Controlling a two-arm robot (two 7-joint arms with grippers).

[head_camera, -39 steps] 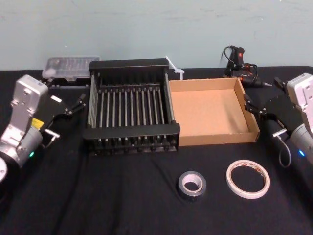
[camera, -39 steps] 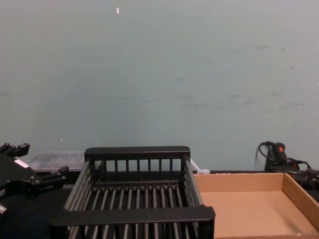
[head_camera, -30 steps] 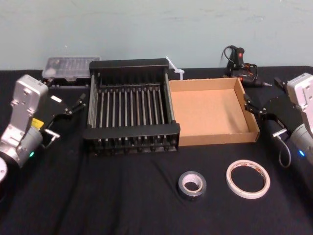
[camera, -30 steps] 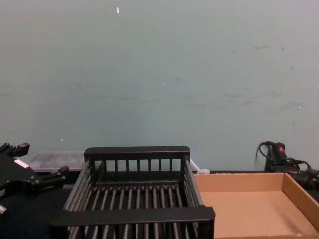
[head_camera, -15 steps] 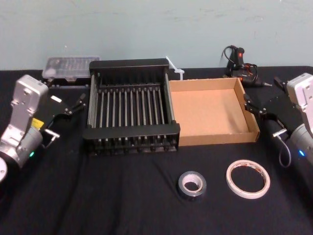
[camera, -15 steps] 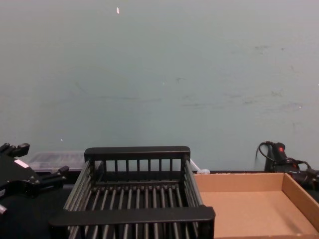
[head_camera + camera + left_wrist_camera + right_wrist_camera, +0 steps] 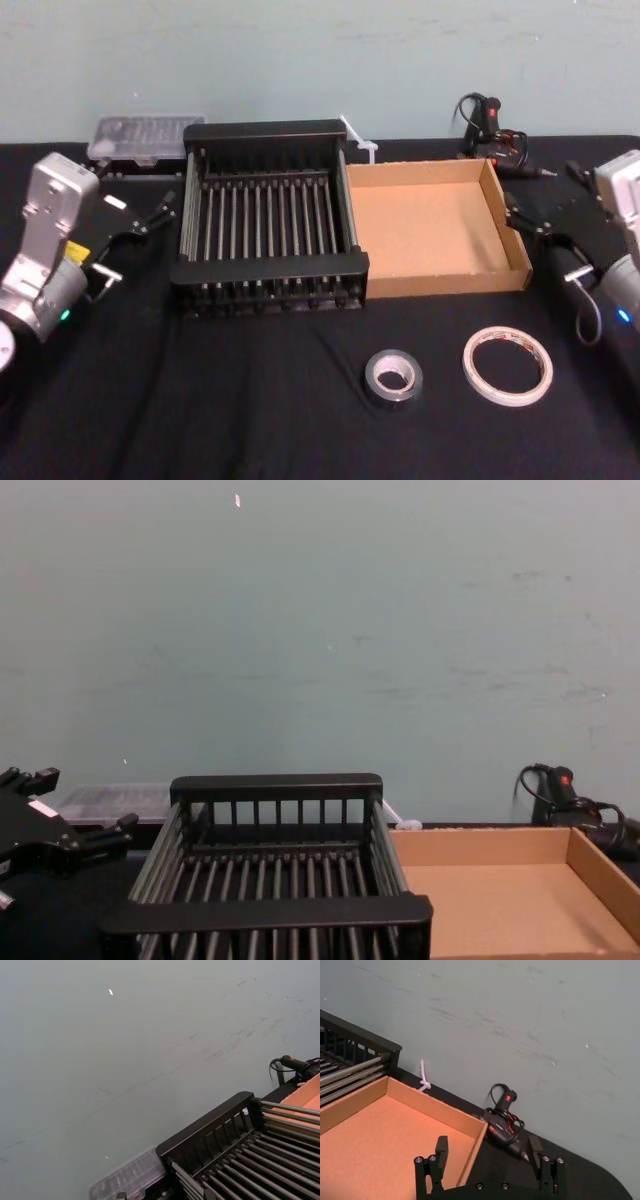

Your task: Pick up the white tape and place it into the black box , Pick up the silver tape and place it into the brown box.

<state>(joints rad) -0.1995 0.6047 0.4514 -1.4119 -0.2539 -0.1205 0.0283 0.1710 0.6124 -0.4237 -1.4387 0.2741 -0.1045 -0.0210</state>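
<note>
White tape (image 7: pixel 507 365) flat on desk (image 7: pixel 200 400), at 7 o'clock from right claw (image 7: pixel 540 222), fingers spread, empty; nearer that arm. Silver tape (image 7: pixel 392 377) beside, at 9 o'clock. Left claw (image 7: pixel 150 215) parked, open.

cut off and out of reach of the eye

the right gripper (image 7: pixel 540 215) runs off the head view's right edge. in the chest view, the black box (image 7: pixel 270 912) and the brown box (image 7: pixel 590 865) are cropped at the bottom edge.

The black box (image 7: pixel 235 1155) sits between a clear case (image 7: pixel 127 1177) and the brown box (image 7: pixel 305 1105).
</note>
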